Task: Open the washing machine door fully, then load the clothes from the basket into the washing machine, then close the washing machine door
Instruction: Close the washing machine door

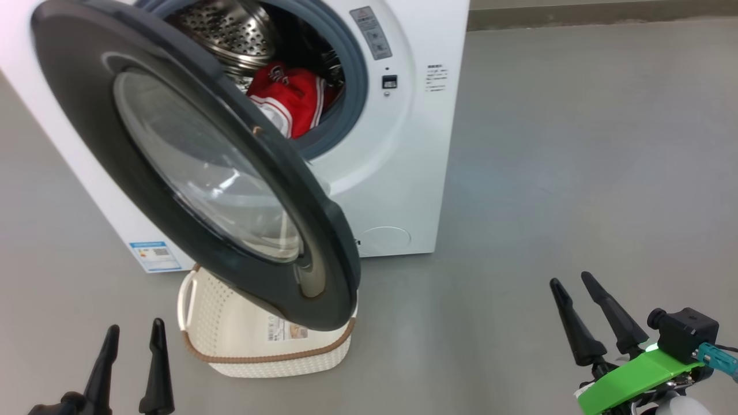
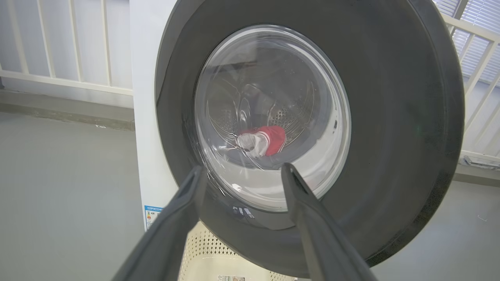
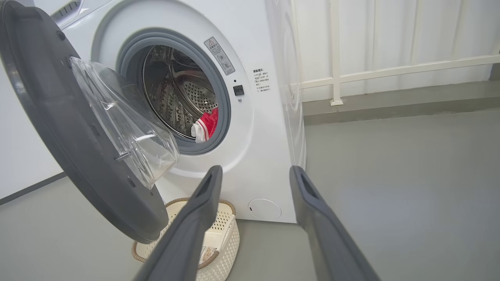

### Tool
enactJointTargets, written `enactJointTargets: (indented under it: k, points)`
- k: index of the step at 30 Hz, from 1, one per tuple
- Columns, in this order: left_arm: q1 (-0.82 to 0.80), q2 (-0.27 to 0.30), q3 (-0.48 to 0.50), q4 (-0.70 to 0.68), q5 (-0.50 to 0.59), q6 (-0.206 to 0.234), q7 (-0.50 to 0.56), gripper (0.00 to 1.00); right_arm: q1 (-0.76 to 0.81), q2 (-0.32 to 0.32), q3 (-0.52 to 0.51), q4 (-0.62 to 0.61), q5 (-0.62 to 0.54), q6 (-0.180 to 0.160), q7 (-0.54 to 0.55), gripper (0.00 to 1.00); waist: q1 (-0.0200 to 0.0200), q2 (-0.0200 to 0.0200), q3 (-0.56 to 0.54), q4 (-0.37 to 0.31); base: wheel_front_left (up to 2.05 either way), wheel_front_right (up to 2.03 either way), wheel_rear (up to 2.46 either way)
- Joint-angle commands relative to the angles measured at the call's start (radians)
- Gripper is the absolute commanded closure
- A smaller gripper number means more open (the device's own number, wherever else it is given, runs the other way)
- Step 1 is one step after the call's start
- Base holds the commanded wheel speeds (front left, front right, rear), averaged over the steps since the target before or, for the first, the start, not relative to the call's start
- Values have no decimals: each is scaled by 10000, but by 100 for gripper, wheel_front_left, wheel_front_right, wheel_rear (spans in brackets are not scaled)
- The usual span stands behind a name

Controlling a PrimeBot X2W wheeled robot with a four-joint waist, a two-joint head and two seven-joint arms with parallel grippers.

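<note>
1. The washer (image 1: 398, 190) stood on a grey floor (image 1: 548, 173). Its round door (image 1: 75, 115) hung roughly half open, hinged on the head view's left.
2. The clothes (image 1: 288, 98), bright red, lay inside the steel drum (image 1: 230, 29), close behind the grey gasket (image 1: 354, 75) at the mouth.
3. The basket (image 1: 277, 369) sat on the floor under the door's lower edge. The part I could see looked empty, with a sticker on its bottom. I could not tell whether the door touched it.
4. My left fingers (image 1: 157, 369) were spread wide and held nothing. They were low on the left, short of the door and aimed at its outer face.
5. My right fingers (image 1: 576, 328) were also apart and empty, low on the right and well away from the washer.
6. I judged the loading done, so closing the door was the step in hand.
7. To do it well, I would press the left fingers flat on the dark ring near its free edge, far from the hinge and never on the glass.
8. I would follow the door's arc steadily, keep the right fingers out of the closing gap, and push until the latch caught.
9. The risk was red cloth near the gasket getting pinched, so I would check that edge before the last push.
</note>
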Motion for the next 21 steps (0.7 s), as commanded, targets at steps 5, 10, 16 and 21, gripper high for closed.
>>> enactJointTargets:
  k: [5,10,16,21]
  points:
    - [-181,75,222,-301,-108,-28,-93,0,-201,-117,92,-401,-28,16,-48,100,1,0,-21,447,0,0,0]
    - [-205,84,225,-267,-148,-28,-93,0,-413,-35,133,-609,85,16,-48,100,1,0,-36,870,0,0,0]
    - [-228,75,143,-166,-208,-28,-93,0,-748,149,183,-1026,501,16,-48,100,1,0,-70,1355,0,0,0]
    - [-248,106,108,-126,-231,-28,-93,0,-1002,221,289,-1472,737,16,-48,100,1,0,-104,1730,0,0,0]
